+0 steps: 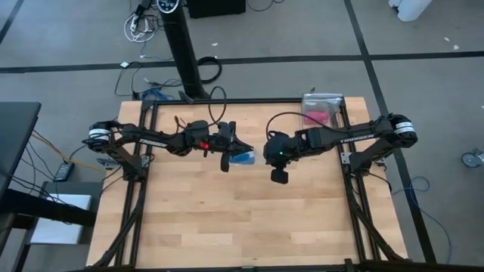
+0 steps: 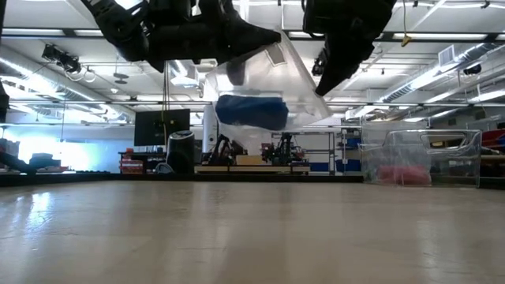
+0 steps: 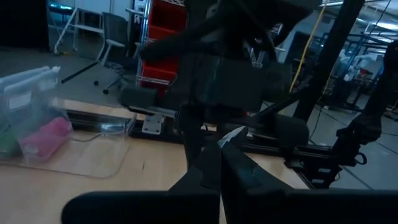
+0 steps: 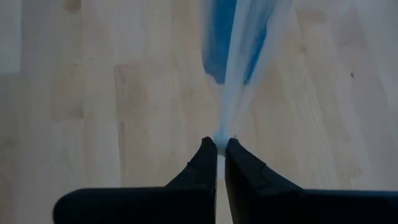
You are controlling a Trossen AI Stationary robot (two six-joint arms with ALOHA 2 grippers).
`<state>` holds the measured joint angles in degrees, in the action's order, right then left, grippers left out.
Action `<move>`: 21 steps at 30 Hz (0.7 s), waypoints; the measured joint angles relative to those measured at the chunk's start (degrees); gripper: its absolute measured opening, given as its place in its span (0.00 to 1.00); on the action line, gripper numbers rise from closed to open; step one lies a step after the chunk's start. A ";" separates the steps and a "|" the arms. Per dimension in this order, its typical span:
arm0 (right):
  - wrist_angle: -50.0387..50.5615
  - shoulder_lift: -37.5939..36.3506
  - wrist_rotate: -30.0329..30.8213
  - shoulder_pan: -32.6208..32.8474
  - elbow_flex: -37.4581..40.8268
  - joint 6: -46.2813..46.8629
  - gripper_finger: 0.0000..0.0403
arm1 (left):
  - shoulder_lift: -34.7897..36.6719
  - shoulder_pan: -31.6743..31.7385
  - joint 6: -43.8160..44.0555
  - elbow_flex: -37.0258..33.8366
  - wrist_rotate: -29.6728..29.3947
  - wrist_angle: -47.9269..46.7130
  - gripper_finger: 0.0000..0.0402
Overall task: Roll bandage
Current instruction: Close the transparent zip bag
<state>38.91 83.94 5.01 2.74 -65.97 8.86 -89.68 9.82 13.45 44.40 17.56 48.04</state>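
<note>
The bright blue bandage (image 2: 251, 110) lies bunched inside a clear plastic bag (image 2: 296, 75) that hangs in the air between my two grippers, well above the wooden table. In the high view the bag and bandage (image 1: 243, 157) show at the table's far middle. My left gripper (image 1: 231, 151) is at the bag's left side and my right gripper (image 1: 268, 156) at its right side. Both are shut on the bag. The right wrist view shows the bandage (image 4: 219, 43) through the plastic. My left gripper pinches an edge of the clear bag (image 3: 232, 133) between its two fingers; only a small tip of plastic shows above the fingertips (image 3: 211, 163). The bag is lifted clear of the table. My right gripper pinches an edge of the clear bag (image 4: 221, 133) between its two fingertips (image 4: 208, 152), the fingers slanting down toward the table. The plastic runs away from the fingers in a drawn fold, with the bandage in it, clear of the table.
A second clear container with a pink roll (image 1: 321, 112) sits at the table's far right corner; it also shows in the low view (image 2: 404, 172) and in the left wrist view (image 3: 43, 138). The bare wooden tabletop (image 1: 242, 219) lies below and nearer.
</note>
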 joint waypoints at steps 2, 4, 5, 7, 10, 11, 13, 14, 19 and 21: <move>0.42 0.00 0.92 0.47 0.01 0.04 0.03 | 0.38 0.07 -0.13 0.00 0.05 -0.17 0.00; 0.70 0.00 1.28 0.83 0.01 0.10 0.03 | 0.43 0.20 -0.31 0.00 0.13 0.00 0.00; 0.98 0.00 1.32 0.98 0.01 0.25 0.03 | 0.55 0.30 -0.18 0.00 0.22 -0.20 0.00; 1.07 0.00 1.39 1.24 0.01 0.52 0.03 | 0.64 0.42 0.03 0.00 0.37 -0.23 0.00; 1.77 0.00 1.44 1.68 0.01 0.53 0.04 | 0.71 0.39 0.09 0.00 0.52 -0.23 0.00; 1.91 0.00 1.43 1.82 0.01 0.56 0.05 | 0.71 0.39 0.11 0.00 0.67 -0.22 0.00; 2.26 0.00 1.44 2.24 0.01 0.59 0.05 | 0.71 0.42 0.13 0.00 0.77 -0.14 0.00; 2.53 0.00 1.45 2.46 0.01 0.60 0.06 | 0.71 0.41 0.13 0.00 0.77 -0.12 0.00; 2.60 0.00 2.25 3.40 0.01 2.11 0.06 | 0.71 0.42 0.15 0.00 0.77 0.19 0.00; 3.11 0.00 4.37 4.09 0.01 3.33 0.08 | 0.71 0.42 0.25 0.00 0.77 0.17 0.00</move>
<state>42.02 83.95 9.38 6.83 -65.95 12.19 -88.97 10.24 13.70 44.40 18.33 48.21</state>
